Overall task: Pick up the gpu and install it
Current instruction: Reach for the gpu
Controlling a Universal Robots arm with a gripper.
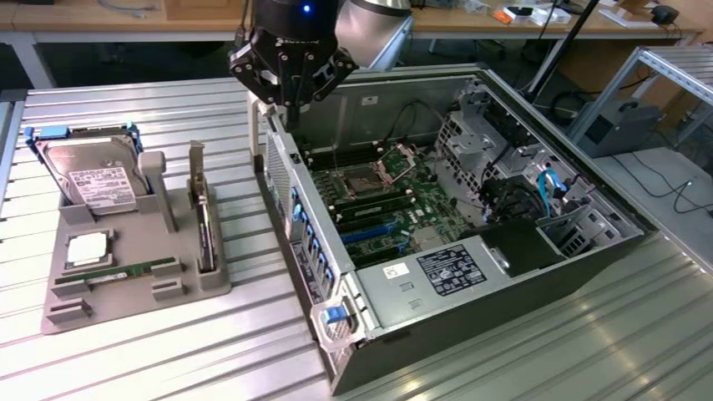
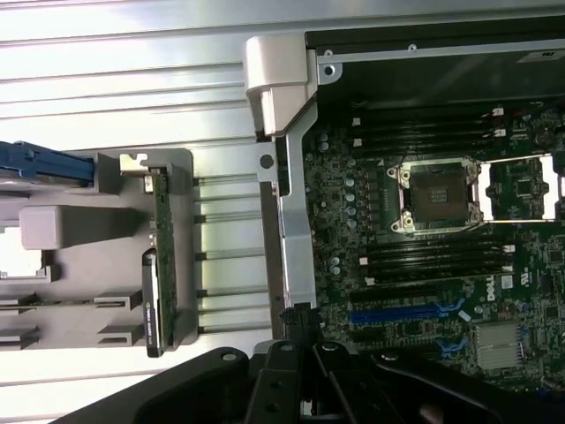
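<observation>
One arm hangs its gripper (image 1: 292,102) above the rear wall of the open computer case (image 1: 299,219), fingers pressed together with nothing between them. The gpu (image 1: 205,219) stands on its long edge in a slot of the grey holder (image 1: 167,292), along the holder's side nearest the case. A strip of bare ribbed table (image 1: 250,251) separates holder and case, narrow but unobstructed. The holder sits toward the table's edge on the exterior view's left and also carries a hard drive (image 1: 100,180) and a memory stick (image 1: 123,272). Inside the case the motherboard (image 1: 385,209) lies exposed, its blue expansion slots (image 1: 368,234) uncovered. Cables and drive cages crowd the side on the exterior view's right.
</observation>
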